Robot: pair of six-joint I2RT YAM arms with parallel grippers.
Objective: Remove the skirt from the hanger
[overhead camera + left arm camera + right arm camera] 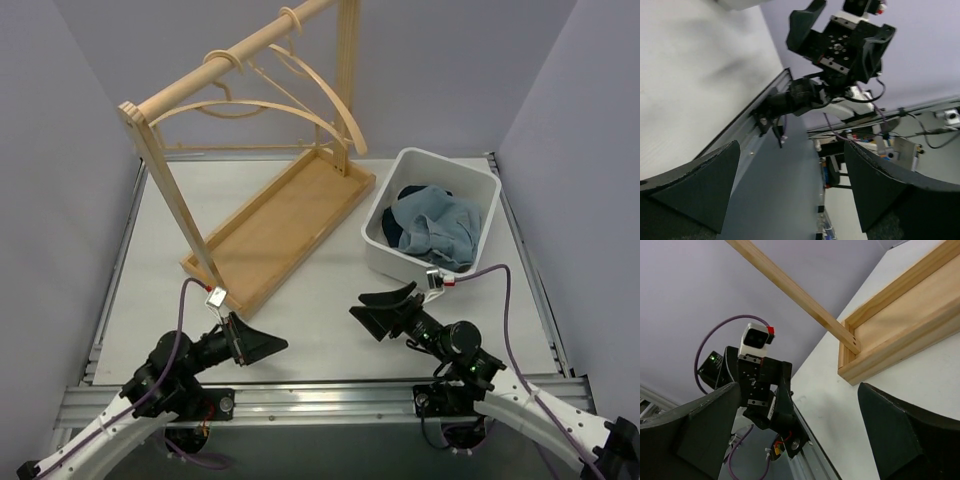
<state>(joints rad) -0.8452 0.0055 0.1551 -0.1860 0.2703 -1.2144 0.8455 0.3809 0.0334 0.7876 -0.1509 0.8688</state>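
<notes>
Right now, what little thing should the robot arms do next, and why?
Probably nothing more than stay parked. The hangers on the wooden rack look bare, and blue cloth that seems to be the skirt lies in the white bin. Both the left gripper and the right gripper rest low near the table's front edge, jaws open and empty.

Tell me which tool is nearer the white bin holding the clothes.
Right. The right tool sits open just in front of the white bin, near its front corner. The left tool is open too, farther away, by the wooden rack's base.
</notes>
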